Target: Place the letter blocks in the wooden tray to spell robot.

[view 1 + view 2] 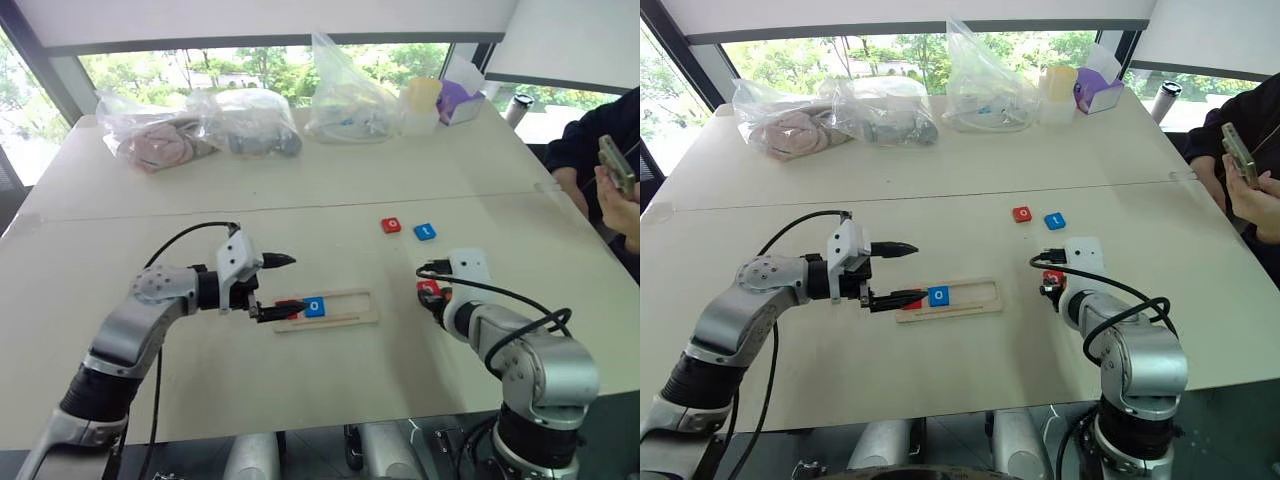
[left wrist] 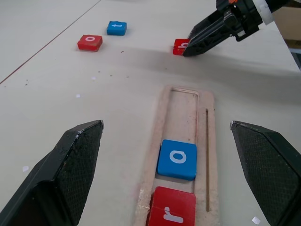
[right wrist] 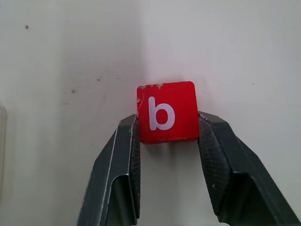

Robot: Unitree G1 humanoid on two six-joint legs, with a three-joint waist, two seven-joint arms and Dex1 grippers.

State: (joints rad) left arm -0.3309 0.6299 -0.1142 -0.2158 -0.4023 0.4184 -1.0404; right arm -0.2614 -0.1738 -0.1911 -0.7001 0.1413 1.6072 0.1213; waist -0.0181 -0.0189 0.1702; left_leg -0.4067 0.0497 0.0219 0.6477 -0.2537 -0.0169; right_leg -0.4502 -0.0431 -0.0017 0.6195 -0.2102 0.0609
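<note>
The left gripper (image 1: 268, 287) hangs over the left end of the wooden tray (image 1: 352, 308), its two black fingers spread wide apart with nothing between them. In that end of the tray lie two letter blocks side by side: a red r block (image 2: 171, 211) at the very end, and a blue o block (image 2: 177, 158) just off it on the inner side; the remaining length of the tray is bare wood. To the right of the tray, apart from it, the right gripper (image 3: 167, 136) points down at the counter (image 1: 300, 210) with its fingers close together, one against each side of a red b block (image 3: 165, 111) that lies flat on the counter. Farther back, beyond the tray's right end, a red o block (image 1: 391, 225) and a blue t block (image 1: 425, 231) lie just beside each other on the counter. At the far edge stand clear plastic bags (image 1: 200, 128) with soft contents and a purple box (image 1: 458, 100). A person's hand (image 1: 622, 200) with a phone shows at the right edge.
</note>
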